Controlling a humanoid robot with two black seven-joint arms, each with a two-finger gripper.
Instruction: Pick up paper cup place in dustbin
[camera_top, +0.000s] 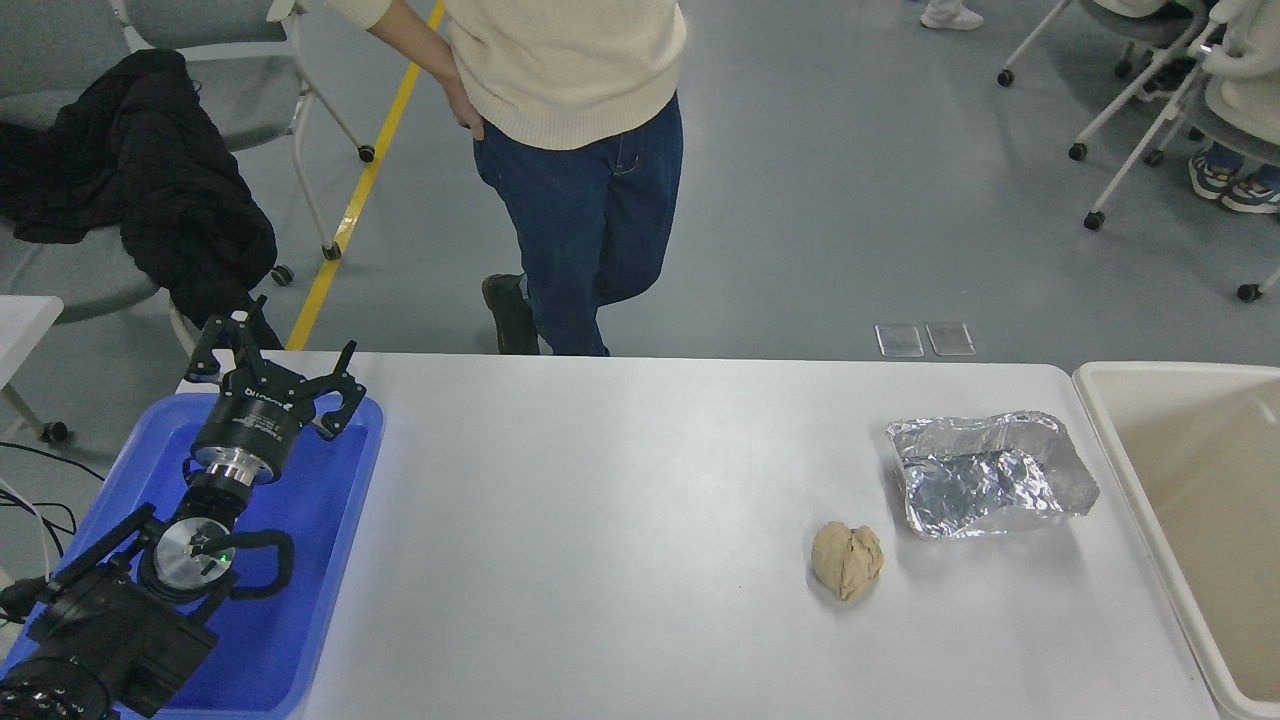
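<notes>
The paper cup is out of view. The dustbin, a cream-beige tub with a thick rim, stands off the table's right end, and what shows of its inside holds nothing. My left gripper is parked over the far end of the blue tray at the lower left, its fingers spread open with nothing between them. My right arm does not show anywhere in the head view.
A tan lumpy wad of paper lies on the white table, with a crumpled silver foil tray just behind it to the right. The blue tray sits at the table's left end. A person stands at the far side.
</notes>
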